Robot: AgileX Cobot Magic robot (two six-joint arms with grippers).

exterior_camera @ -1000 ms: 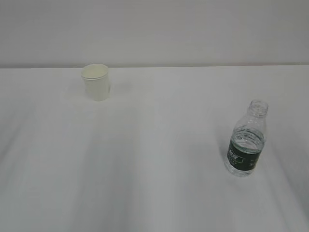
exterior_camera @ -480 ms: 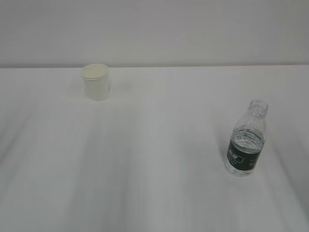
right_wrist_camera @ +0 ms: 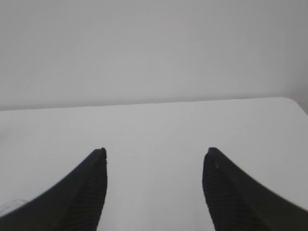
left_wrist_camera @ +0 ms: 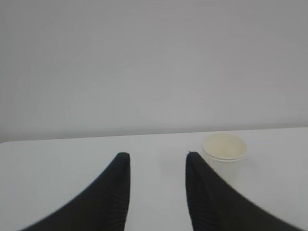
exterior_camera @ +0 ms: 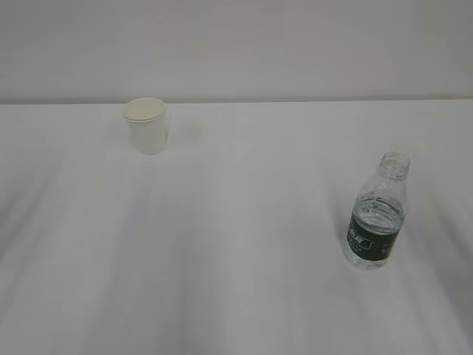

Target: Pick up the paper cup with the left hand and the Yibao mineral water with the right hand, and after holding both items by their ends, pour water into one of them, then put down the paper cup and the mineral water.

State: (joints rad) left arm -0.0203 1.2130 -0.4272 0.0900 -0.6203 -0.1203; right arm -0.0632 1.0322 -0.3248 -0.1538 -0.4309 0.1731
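Approach step; nothing grasped yet. Left end effector (left_wrist_camera: 158,161) empty, jaws apart. Right end effector (right_wrist_camera: 153,156) empty, jaws wider apart. Yibao mineral water (exterior_camera: 376,214) upright, near right on surface (exterior_camera: 236,222). Paper cup (exterior_camera: 147,125) upright, far left. Next: each end effector must close in on its item.

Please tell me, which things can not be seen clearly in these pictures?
- Yibao mineral water: label print too small to read in the exterior view; right wrist view shows only a faint trace at its lower left edge.
- Paper cup: base hidden behind the left gripper.
- Both arms: outside the exterior view.
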